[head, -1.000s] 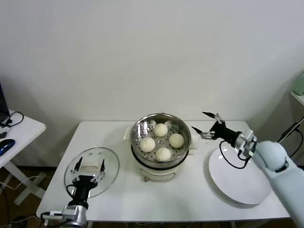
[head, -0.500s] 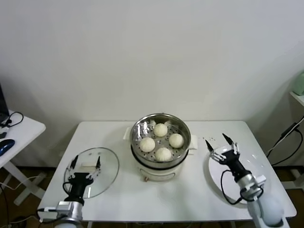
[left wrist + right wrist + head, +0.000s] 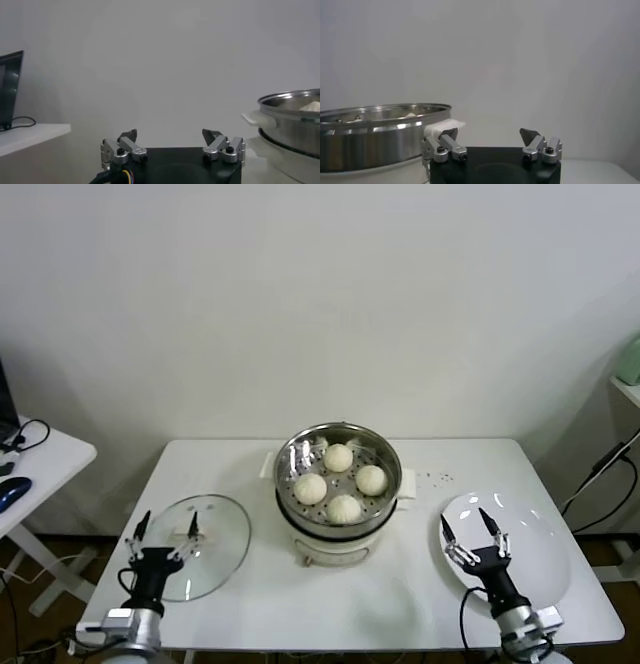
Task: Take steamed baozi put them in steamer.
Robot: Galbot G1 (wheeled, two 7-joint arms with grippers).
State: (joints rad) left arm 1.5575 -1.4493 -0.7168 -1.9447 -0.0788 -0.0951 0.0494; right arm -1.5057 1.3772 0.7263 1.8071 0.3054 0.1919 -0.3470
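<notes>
Both arms run off the lower edge of the head view. In the left wrist view the steamer (image 3: 295, 125) is cut by the right edge, a baozi (image 3: 312, 106) only peeking over its rim. The side desk (image 3: 35, 464) is cropped at left.

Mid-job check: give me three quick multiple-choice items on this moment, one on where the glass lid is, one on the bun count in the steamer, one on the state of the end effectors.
1. Where does the glass lid lie?
A. On the steamer
B. On the table, on the robot's left of the steamer
C. On the white plate

2. How many steamed baozi sit in the steamer?
A. Two
B. Three
C. Four

3. How are the left end effector and right end effector?
A. Both open and holding nothing
B. Right shut on a bun
C. Left shut on the lid

Answers: 1 B, the lid lies flat left of the cooker; 2 C, four buns show on the perforated floor; 3 A, both show spread fingers with nothing between, the right over the white plate.
</notes>
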